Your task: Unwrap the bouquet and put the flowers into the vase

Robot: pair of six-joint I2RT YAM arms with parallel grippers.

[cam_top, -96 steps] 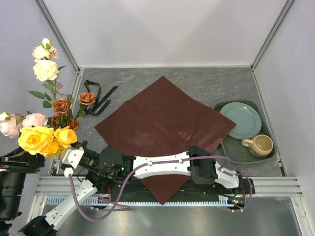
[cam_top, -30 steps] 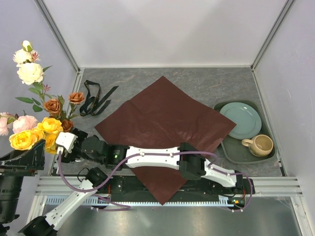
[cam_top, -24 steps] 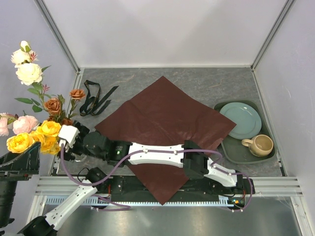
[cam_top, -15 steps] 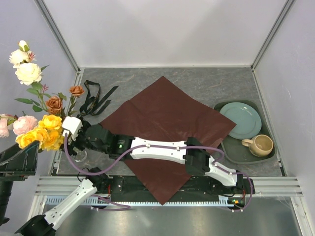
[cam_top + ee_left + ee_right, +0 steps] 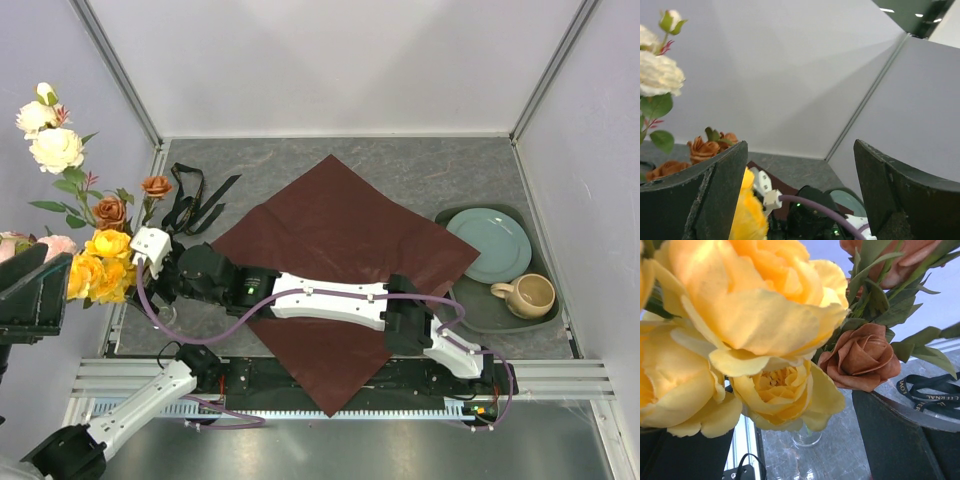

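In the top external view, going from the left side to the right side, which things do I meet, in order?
flowers → black ribbon → dark red wrapping paper → pale green plate

Bright even light, faint shadows (near edges blurred)

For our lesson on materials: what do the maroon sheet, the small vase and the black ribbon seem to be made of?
Maroon sheet: probably matte paper or a nonwoven wrap; it lies flat with fine creases and no shine.
Vase: clear glass by the look of it; see-through, with bright glints.
Black ribbon: likely woven fabric; limp loops with printed lettering.
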